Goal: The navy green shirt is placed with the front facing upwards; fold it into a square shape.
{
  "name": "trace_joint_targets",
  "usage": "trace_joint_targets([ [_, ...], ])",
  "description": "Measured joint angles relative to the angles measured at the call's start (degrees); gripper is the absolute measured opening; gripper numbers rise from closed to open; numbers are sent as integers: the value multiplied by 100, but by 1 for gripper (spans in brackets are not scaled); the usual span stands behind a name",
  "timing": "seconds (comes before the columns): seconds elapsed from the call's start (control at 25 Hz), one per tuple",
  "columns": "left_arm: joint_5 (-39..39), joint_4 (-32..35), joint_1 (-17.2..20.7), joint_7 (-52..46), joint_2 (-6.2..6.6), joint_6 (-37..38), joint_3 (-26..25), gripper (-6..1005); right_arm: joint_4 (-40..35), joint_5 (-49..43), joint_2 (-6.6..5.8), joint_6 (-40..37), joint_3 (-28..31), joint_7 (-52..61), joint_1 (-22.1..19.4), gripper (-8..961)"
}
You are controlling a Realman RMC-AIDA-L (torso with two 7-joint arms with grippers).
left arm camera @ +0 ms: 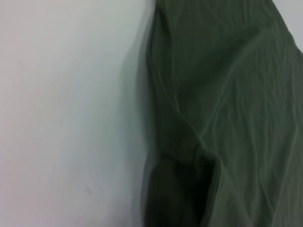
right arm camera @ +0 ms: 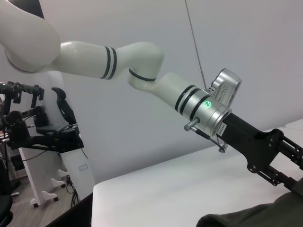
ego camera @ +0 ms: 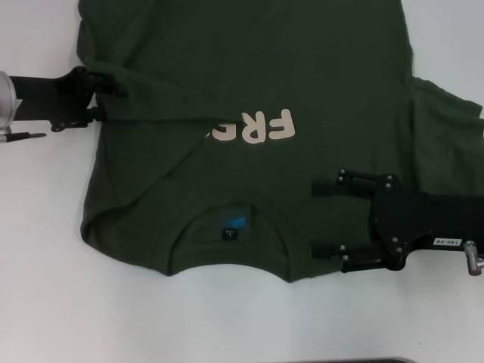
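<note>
Shirt spread front-up, left edge folded over the lettering

The navy green shirt [ego camera: 249, 144] lies flat on the white table [ego camera: 38, 287], collar toward me, chest print facing up. Of the cream lettering [ego camera: 261, 126] I can read only "FRE", upside down from my head view; a fold of cloth from my left side covers what follows. A small blue neck label [ego camera: 232, 225] sits inside the collar, its writing too small to read.

My left gripper [ego camera: 97, 97] is at the shirt's left edge, partly open over the navy green shirt where that folded flap begins. My right gripper [ego camera: 321, 219] hovers over the shirt near the collar's right side, its 2 fingers [ego camera: 344, 184] spread apart and holding nothing. A white tag on that gripper's body carries print I cannot make out
</note>
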Motion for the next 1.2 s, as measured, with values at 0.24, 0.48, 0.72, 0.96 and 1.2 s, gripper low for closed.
trace_joint_targets([
  [0.24,-8,4,-124,13,-68,11,2,592,-4,0,0,12,-1,-18,0,908],
  [0.48,0,4,-255,36,-185,-115,0,591,18,0,0,23,-1,-36,-7,908],
  [0.72,-414,-93,-302,215,-291,-41,-170,590,4,0,0,26,-2,-39,-19,908],
  [0.96,-1973,-85,-185,1171,-155,928,-636,590,-1,1,0,24,-1,-36,-25,908],
  [1.2,-1493,-125,-1,718,29,938,-511,589,1,0,0,32,13,-11,-7,908],
])
